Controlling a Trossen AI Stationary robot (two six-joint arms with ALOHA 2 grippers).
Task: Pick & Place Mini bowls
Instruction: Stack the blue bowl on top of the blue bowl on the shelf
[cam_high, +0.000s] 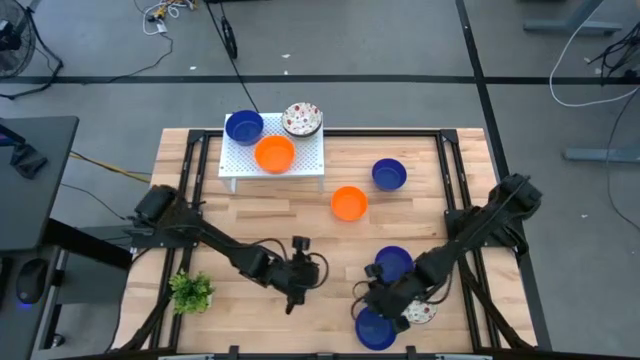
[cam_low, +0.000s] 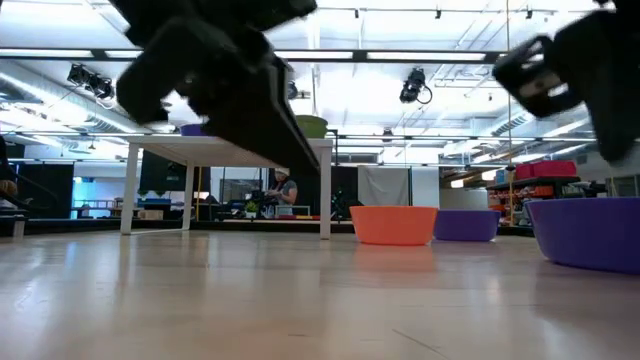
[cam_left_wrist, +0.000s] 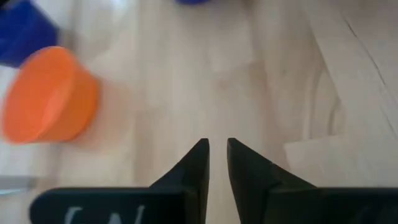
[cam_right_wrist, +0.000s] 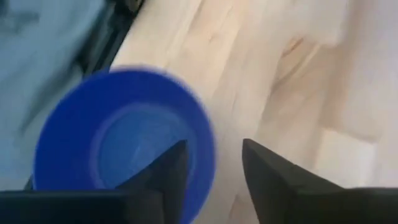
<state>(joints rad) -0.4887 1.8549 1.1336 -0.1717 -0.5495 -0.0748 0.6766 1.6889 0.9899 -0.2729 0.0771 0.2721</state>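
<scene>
Right tool (cam_right_wrist: 211, 165) gapes open, one finger over rim of blue bowl (cam_right_wrist: 124, 134) at desk (cam_high: 330, 245) near edge; a snag could tip it off. Left tool (cam_left_wrist: 217, 155) nearly closed, empty, orange bowl (cam_left_wrist: 50, 93) well apart.

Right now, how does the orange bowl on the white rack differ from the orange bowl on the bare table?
The orange bowl on the rack sits raised on the white rack, beside a blue bowl. The orange bowl on the table rests on the wood, standing alone. Both are solid orange, upright and empty.
</scene>
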